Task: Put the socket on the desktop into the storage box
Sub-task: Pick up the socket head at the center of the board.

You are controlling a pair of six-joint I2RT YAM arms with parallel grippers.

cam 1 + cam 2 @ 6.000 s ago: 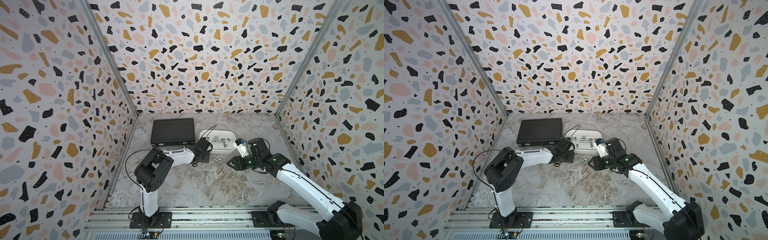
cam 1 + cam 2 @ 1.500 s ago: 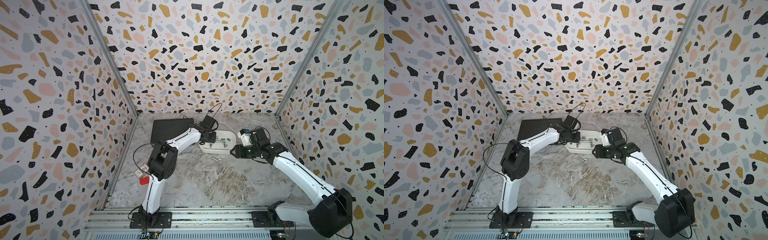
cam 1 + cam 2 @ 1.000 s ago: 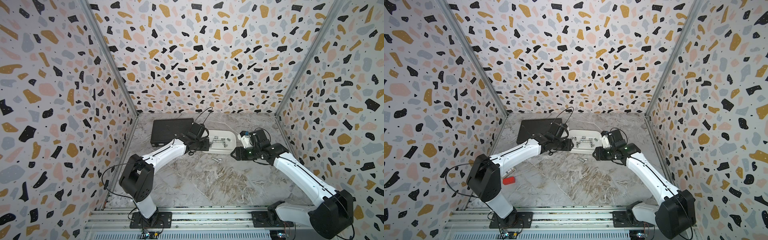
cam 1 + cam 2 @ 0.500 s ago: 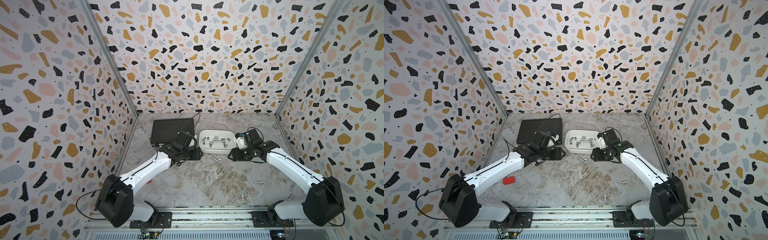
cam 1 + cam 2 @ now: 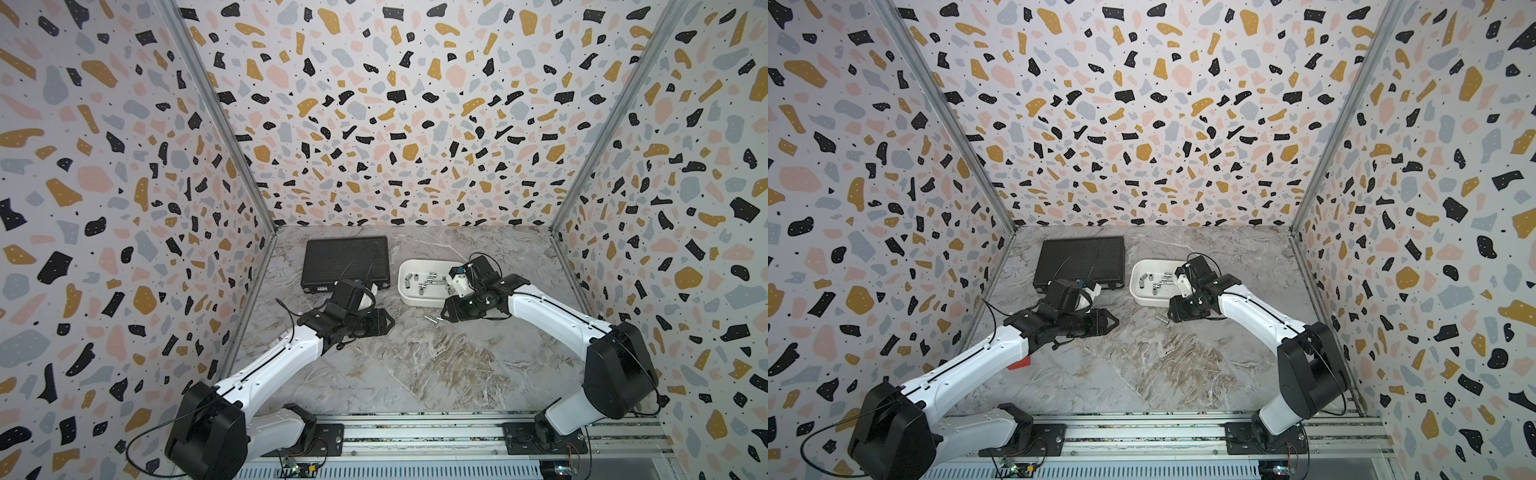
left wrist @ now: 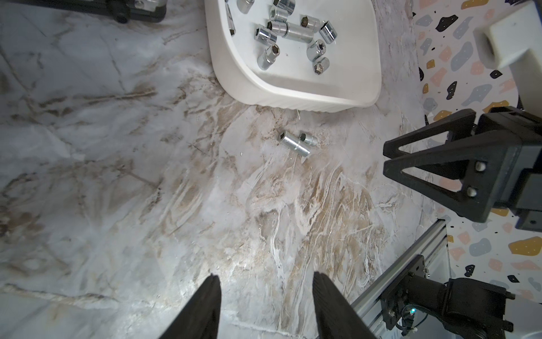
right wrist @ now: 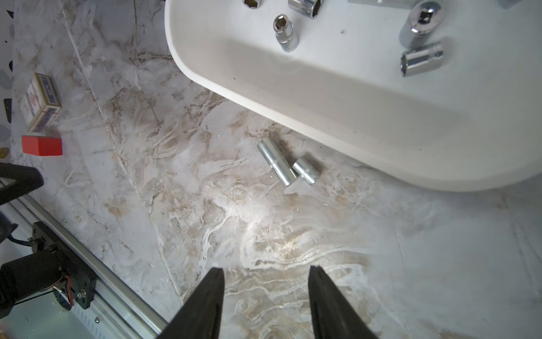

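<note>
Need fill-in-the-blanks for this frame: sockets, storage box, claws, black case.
1. Outside the storage box, ___ sockets lie on the desktop.
2. The long socket and the short socket are ___ each other.
3. The left claw and right claw are both ___, holding nothing.
4. The black case has its lid ___.
Missing words: two; touching; open; closed.

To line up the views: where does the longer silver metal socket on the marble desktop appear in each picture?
In a top view: the longer silver metal socket lies right of centre, below mid-height.
In a top view: the socket about centre across, below mid-height.
Left wrist: socket just above picture centre.
Right wrist: socket at picture centre.
Shared landmark: the white plastic storage box beside it.
</note>
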